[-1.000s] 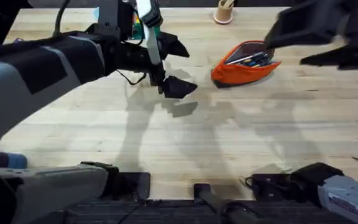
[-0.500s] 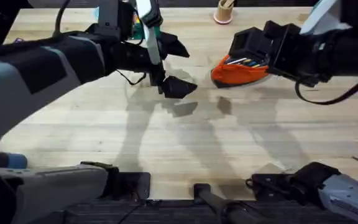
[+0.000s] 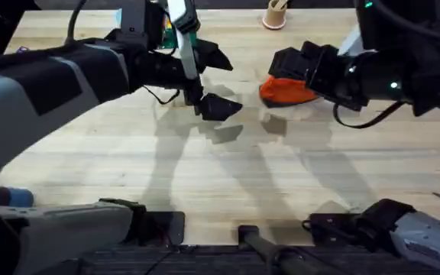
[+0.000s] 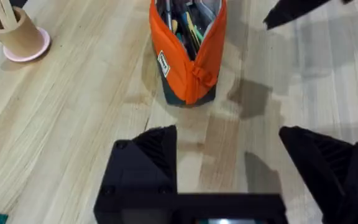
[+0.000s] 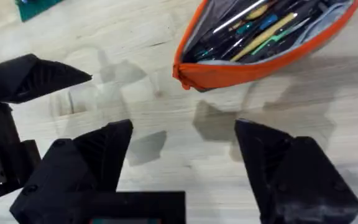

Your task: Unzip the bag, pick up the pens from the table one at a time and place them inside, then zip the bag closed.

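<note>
The orange-red bag (image 5: 253, 70) lies on the table (image 3: 228, 168) with its zipper open. Several pens (image 5: 261, 27) and other writing sticks lie inside it. The bag (image 4: 190, 59) also shows end-on in the left wrist view, its pens (image 4: 185, 22) visible through the mouth. In the overhead view my right gripper (image 3: 283, 70) hangs over the bag (image 3: 281, 92) and hides most of it. The right gripper (image 5: 185, 155) is open and empty, just short of the bag's end. My left gripper (image 3: 214, 81) hovers left of the bag. The left gripper (image 4: 229, 152) is open and holds nothing.
A tan cup (image 4: 16, 32) with pale sticks stands on a pink coaster at the table's back edge, and the cup (image 3: 275, 15) sits behind the bag. A green object (image 5: 37, 6) lies behind the left gripper. The table's front half is bare wood.
My right arm has swung left and down over the bag, now covering most of it from above. The left arm has not moved.
</note>
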You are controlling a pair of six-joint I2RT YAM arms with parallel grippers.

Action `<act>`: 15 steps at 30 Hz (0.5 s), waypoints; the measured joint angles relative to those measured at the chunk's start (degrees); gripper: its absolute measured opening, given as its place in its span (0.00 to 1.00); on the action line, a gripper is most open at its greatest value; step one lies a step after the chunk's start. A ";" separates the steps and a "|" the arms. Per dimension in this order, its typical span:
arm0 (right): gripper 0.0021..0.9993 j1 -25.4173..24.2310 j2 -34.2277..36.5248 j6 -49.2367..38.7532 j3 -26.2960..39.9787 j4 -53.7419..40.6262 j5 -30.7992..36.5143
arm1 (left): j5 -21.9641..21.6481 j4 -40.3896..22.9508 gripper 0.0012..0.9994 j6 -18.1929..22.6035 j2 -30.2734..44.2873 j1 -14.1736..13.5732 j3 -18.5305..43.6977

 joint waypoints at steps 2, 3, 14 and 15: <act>1.00 0.38 0.51 0.19 -0.75 1.30 0.08 | 0.00 0.00 1.00 -0.01 0.00 0.00 0.00; 1.00 0.60 0.81 0.22 -1.05 1.81 0.15 | 0.00 0.00 1.00 0.01 -0.02 0.00 0.00; 1.00 5.03 8.19 1.24 -2.03 5.16 3.54 | 0.00 0.00 1.00 0.01 0.00 0.00 0.00; 1.00 5.34 9.02 1.26 -2.03 5.98 3.79 | 0.00 0.00 1.00 0.00 -0.01 0.00 0.00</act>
